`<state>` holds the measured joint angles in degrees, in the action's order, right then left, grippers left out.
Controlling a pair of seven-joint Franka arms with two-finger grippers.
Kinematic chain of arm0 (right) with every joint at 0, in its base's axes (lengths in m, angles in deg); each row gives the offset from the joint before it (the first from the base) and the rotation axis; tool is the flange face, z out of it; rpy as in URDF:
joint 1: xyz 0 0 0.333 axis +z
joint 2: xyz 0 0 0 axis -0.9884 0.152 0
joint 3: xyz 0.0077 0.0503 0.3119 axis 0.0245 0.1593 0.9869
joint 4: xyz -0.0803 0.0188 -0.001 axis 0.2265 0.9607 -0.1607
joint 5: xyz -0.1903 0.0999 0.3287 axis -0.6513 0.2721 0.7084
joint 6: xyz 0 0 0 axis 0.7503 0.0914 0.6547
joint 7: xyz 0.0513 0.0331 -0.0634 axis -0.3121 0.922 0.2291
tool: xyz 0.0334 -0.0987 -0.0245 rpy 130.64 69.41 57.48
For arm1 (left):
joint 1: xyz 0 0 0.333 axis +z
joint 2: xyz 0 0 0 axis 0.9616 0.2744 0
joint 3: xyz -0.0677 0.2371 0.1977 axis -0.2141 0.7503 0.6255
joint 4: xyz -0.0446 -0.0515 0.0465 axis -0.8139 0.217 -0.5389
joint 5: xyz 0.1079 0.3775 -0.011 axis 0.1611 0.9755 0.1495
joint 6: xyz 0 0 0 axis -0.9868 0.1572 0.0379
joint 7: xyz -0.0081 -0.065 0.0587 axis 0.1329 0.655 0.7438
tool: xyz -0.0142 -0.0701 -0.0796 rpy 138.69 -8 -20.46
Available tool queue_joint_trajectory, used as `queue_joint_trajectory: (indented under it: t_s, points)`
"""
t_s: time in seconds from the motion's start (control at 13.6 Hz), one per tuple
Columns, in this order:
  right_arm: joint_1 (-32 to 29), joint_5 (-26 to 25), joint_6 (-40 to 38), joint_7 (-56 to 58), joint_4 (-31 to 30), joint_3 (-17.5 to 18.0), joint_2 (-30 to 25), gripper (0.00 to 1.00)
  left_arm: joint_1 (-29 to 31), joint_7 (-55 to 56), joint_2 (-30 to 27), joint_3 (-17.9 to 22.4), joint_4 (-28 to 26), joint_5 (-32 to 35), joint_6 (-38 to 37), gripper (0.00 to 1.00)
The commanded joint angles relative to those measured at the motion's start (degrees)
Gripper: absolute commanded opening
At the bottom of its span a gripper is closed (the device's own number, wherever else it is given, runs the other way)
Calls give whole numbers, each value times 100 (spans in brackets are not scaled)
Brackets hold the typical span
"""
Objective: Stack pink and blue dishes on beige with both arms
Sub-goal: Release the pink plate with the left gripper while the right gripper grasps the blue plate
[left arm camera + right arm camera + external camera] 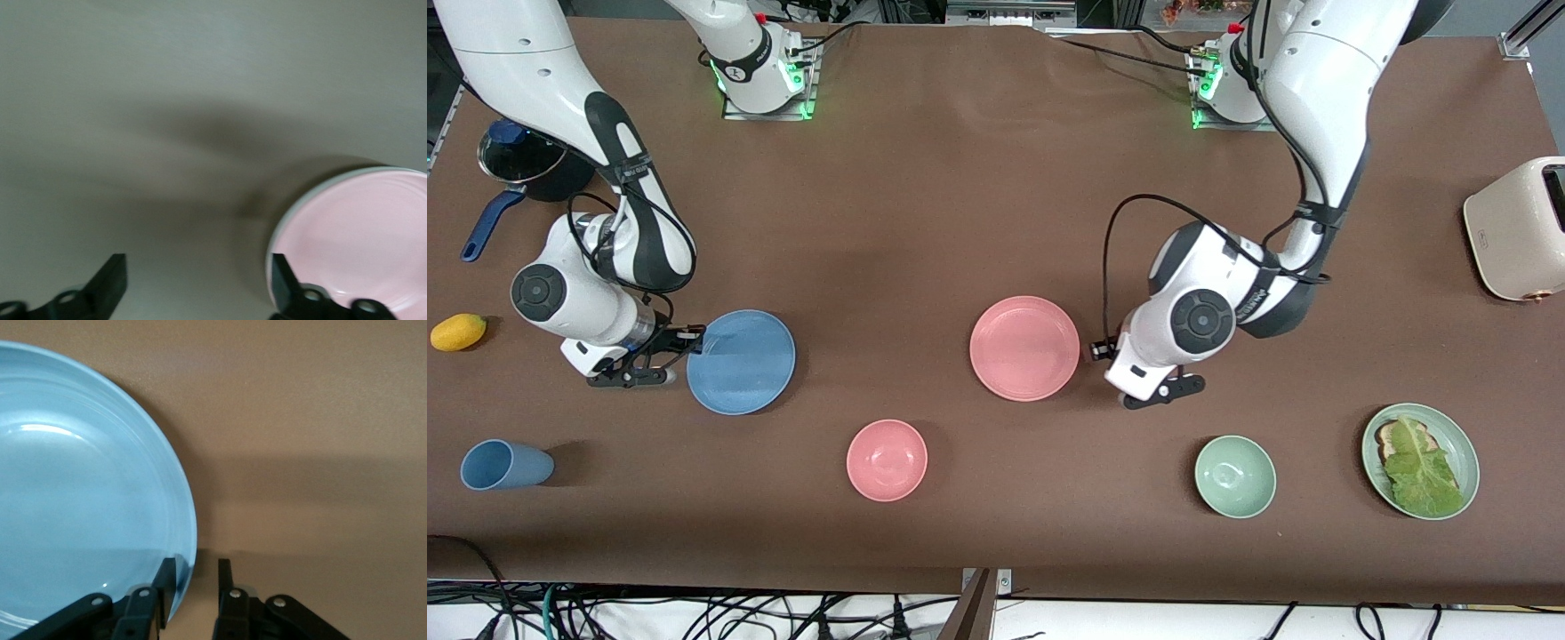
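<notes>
Right gripper (685, 348) is low at the bench (960, 204), at the rim of the blue plate (741, 362) on the side toward the right arm's end. In the right wrist view the jaws straddle that rim, one finger over the plate's inner slope, the other outside it. The gap is narrow, but I judge them still part open, not yet clamped on the rim.

Left gripper (1096, 350) hovers well above the bench just beside the pink plate (1024, 348), on the side toward the left arm's end. Its jaws are released and spread wide. In the left wrist view one finger (283, 283) stands at the plate's rim; the other is well clear over bare bench. The rim is not between the jaws.

No beige plate is visible in any view. The plates in sight are the blue one, the pink one and a pale green one (1458, 444) carrying toast and a leaf. The stacking target therefore cannot be confirmed.

Recommendation for the step in hand: the left gripper should move away from the pink plate, leaving it on the table. The blue plate should be lifted level, since a rim pinch on a shallow plate is liable to tilt or slip.
</notes>
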<state>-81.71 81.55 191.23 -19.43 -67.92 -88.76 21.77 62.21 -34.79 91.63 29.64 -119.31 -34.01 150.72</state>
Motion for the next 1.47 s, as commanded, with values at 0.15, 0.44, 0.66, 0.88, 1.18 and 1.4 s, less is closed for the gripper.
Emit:
queue_joint_trajectory:
  t_s: [0.15,0.44,0.66,0.88,1.18,1.4]
  points:
    - [-60,100,117,124,-82,50,-19,32,718,-1030,-237,-37,-69,169,-503,100]
    - [-60,100,117,124,-82,50,-19,1,1413,-1840,-396,-37,-60,169,-943,100]
    - [-60,100,99,159,-56,50,-19,0,1844,-2349,-492,-36,-51,422,-1259,100]
    - [-51,91,-338,177,136,94,-299,0,2029,-2439,-527,-1,-25,634,-1357,100]
    - [-25,100,-2007,177,1506,305,-336,0,2153,-2517,-799,-10,-103,687,-1462,100]
    - [81,335,-2344,-24,1895,594,-345,0,2153,-3525,-1167,261,-349,819,-1463,100]
